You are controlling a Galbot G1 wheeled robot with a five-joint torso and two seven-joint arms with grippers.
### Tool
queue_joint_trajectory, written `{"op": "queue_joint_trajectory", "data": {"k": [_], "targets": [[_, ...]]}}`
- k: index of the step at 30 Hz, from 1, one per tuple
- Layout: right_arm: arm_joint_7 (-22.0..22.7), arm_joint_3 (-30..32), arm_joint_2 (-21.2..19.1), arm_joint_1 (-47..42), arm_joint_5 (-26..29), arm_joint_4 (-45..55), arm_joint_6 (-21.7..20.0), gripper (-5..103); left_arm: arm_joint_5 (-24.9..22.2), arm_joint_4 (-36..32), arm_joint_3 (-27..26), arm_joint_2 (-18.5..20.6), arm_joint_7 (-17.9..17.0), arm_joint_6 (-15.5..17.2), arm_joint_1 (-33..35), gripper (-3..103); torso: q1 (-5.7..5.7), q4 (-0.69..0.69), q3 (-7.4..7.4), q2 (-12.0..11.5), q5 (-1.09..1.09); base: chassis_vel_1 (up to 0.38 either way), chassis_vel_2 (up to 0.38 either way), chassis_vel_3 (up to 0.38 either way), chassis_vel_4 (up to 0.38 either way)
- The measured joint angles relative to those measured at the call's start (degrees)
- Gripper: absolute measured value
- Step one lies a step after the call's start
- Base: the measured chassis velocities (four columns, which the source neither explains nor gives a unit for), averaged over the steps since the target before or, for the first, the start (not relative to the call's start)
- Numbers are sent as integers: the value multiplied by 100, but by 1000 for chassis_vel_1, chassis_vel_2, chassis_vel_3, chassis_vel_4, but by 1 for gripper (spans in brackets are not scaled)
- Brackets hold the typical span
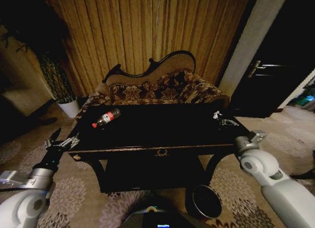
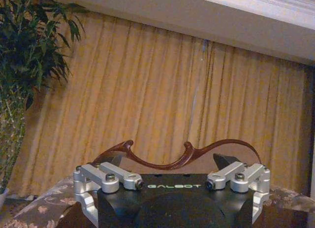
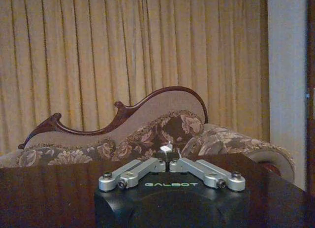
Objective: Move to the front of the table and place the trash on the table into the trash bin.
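The glossy black table [image 1: 162, 127] stands right in front of me. A clear plastic bottle [image 1: 106, 117] with a red label lies on its left part. My right gripper [image 1: 220, 118] reaches level over the table's right side. In the right wrist view the right gripper [image 3: 166, 155] is shut, with a small white paper wad [image 3: 166, 148] pinched at its tips. Off the table's front left corner my left gripper [image 1: 63, 141] hangs open with nothing in it; the left wrist view shows the left gripper [image 2: 172, 173] with its links spread wide. The dark round trash bin [image 1: 204, 201] sits on the floor by the table's front right leg.
A patterned sofa [image 1: 157, 87] with a dark curved frame stands close behind the table, with curtains behind it. A plant in a white pot [image 1: 69, 108] is at the back left. At the right is a dark door [image 1: 268, 70]. Patterned carpet covers the floor.
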Motion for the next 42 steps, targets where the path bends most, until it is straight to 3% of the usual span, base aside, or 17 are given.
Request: {"op": "queue_joint_trajectory", "data": {"k": [14, 25, 31, 42], "targets": [[-32, 38, 243, -285, -157, 118, 67, 0, 4, 14, -25, 0, 6, -44, 40, 100, -2, 0, -1, 1, 0, 214, -207, -209, 210], [-123, -495, 652, -308, -754, -285, 212, 0, 54, 26, -26, -76, -15, -54, 67, 100, -6, -2, -3, 6, 1, 163, -161, -170, 159], [-244, -1179, 1127, -30, -1370, -1558, 241, 0, 54, 6, -89, -82, -18, -62, 104, 100, 4, -1, 2, -3, 2, -4, 7, 7, -9], [-244, -2058, 1662, 835, -1783, -3568, 242, 0, 163, 36, -148, -134, -14, -135, 171, 100, -2, 0, -1, 1, 1, -2, 11, 8, -10]]}}
